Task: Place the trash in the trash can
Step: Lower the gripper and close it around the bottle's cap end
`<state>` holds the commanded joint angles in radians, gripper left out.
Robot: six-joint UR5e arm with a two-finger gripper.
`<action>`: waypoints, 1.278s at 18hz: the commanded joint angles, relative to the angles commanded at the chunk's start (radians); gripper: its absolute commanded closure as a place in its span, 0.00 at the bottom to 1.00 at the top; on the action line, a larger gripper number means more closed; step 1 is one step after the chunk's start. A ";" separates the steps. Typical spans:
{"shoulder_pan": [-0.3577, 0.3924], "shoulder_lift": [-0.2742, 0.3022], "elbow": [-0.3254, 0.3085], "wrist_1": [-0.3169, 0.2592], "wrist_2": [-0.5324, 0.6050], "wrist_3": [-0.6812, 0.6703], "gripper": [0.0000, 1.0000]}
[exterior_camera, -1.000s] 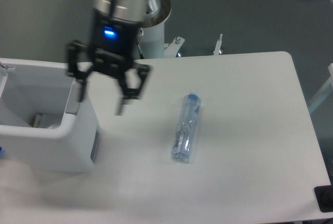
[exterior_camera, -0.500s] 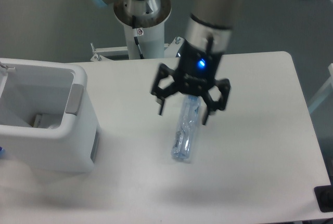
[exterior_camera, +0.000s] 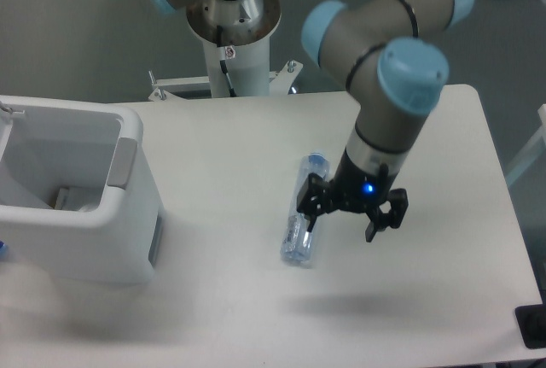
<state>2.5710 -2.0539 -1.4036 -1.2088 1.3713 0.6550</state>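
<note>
Near the middle of the bench [exterior_camera: 213, 137], your claw [exterior_camera: 351, 214] is coming down beside the bottle [exterior_camera: 304, 211]. A second ago it was hanging over by the trash can [exterior_camera: 128, 240] at the left side of the bench. Half a second ago it was right over the bottle's top end. Now it is sitting lower and more to the right, still above the bottle's right side. Its two fingers are spread apart and holding nothing. One finger looks very close to the bottle, but it is still well above it and not touching. So you are lining up for the grab, and the grab is not done yet. The bottle is lying where it was, with its blue cap pointing to the far edge of the bench.

The bottle is clear, thin plastic, squashed and bumpy. It will likely bend and may slip when you squeeze it. The trash can is a big white box with round corners, smooth hard walls and a grey panel on its rim. Something pale is lying inside it, but you cannot tell what. The bench top is flat, white and smooth.
</note>
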 joint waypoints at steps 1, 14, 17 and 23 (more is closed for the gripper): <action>-0.002 -0.014 0.002 0.000 0.009 0.003 0.00; -0.116 -0.107 -0.003 -0.092 0.185 0.014 0.00; -0.136 -0.135 -0.003 -0.094 0.233 0.005 0.00; -0.153 -0.147 -0.018 -0.094 0.235 0.000 0.00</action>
<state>2.4176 -2.2012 -1.4220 -1.3024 1.6061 0.6550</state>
